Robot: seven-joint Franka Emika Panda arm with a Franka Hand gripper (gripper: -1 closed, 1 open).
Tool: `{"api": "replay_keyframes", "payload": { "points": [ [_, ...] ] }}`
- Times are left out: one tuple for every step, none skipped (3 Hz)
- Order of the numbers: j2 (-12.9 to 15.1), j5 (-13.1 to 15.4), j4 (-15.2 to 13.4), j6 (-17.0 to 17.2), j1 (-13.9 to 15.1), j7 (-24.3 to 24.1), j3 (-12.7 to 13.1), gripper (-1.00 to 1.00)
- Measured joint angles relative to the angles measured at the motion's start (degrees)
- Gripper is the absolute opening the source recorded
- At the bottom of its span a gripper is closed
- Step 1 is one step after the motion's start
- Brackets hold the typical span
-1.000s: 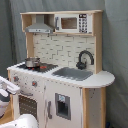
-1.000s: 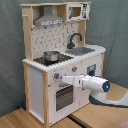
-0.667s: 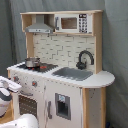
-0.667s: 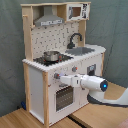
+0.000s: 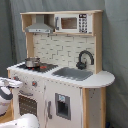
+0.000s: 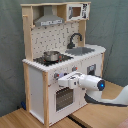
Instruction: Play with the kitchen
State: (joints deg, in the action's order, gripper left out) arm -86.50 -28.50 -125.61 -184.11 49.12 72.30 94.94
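While I hold the gripper (image 6: pixel 62 80) at the kitchen (image 6: pixel 37 80) front, its knobs sit just above the fingers; whether they're spread, I cannot tell.

My gripper (image 6: pixel 61 81) sitting before kitchen (image 6: pixel 37 87) oven door; pot (image 6: pixel 50 56) resting on stovetop, sink (image 6: pixel 82 50) lying to second exterior view's right.

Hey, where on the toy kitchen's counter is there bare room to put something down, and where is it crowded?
The kitchen has bare counter on its rounded end, past the sink and faucet. The sink basin looks empty too. The stovetop is crowded: a small pot sits there. The gripper hangs close before the knobs, so that front is tight.
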Motion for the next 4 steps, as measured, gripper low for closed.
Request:
{"api": "replay_keyframes", "payload": {
  "points": [
    [0.0,0.0,0.7,0.0,0.0,5.7,0.0,1.0],
    [0.8,-0.1,4.4,0.1,3.9,3.8,0.6,1.0],
    [1.1,-0.2,4.7,0.1,4.2,-2.0,0.6,1.0],
    [1.3,-0.2,4.7,0.1,2.7,-7.3,2.4,1.0]
  ]
}}
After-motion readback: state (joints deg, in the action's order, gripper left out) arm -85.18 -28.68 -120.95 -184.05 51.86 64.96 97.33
